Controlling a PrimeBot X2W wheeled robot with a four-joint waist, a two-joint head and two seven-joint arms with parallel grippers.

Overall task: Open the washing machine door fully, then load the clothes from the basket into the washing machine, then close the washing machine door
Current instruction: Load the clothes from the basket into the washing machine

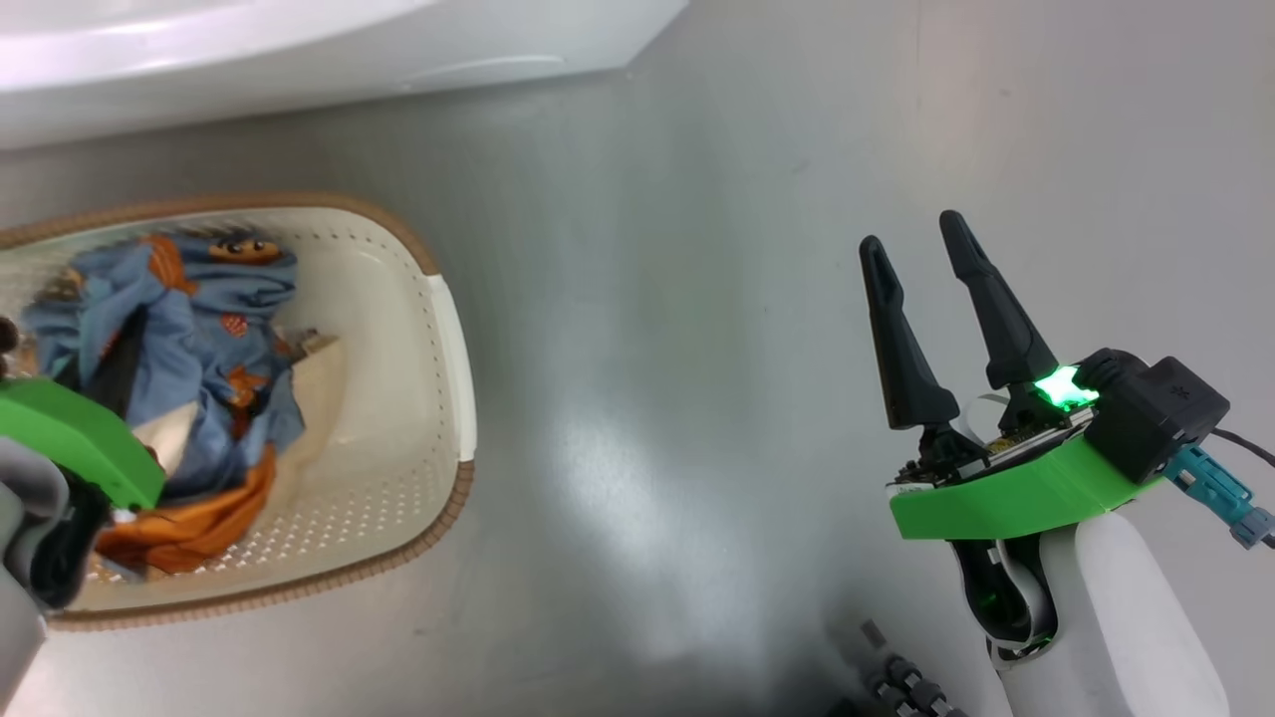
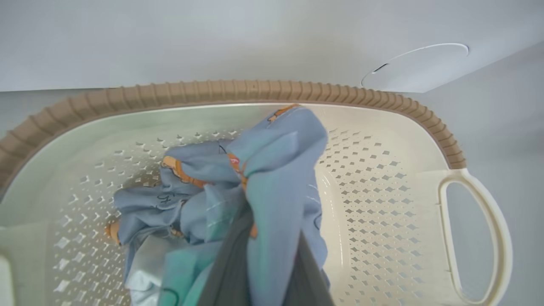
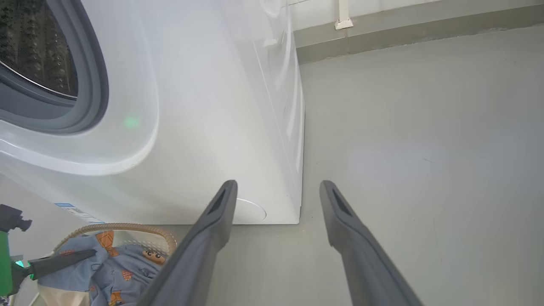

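The cream basket (image 1: 398, 398) with a brown rim sits on the floor at the left, just in front of the white washing machine (image 1: 299, 60). The clothes (image 1: 199, 339) lie in it: light blue fabric with orange prints, plus orange and cream pieces. My left gripper (image 2: 250, 208) reaches into the basket and is shut on a fold of the light blue garment (image 2: 280, 161), which bunches around its fingers. My right gripper (image 1: 921, 299) hangs open over bare floor to the right, with nothing between its fingers. The machine's drum opening (image 3: 38, 46) shows uncovered; the washing machine door is out of view.
Grey floor (image 1: 647, 398) stretches between the basket and my right arm. The machine's round service flap (image 3: 250, 211) is low on its front, near the basket. A wall skirting (image 3: 403, 29) runs behind the machine.
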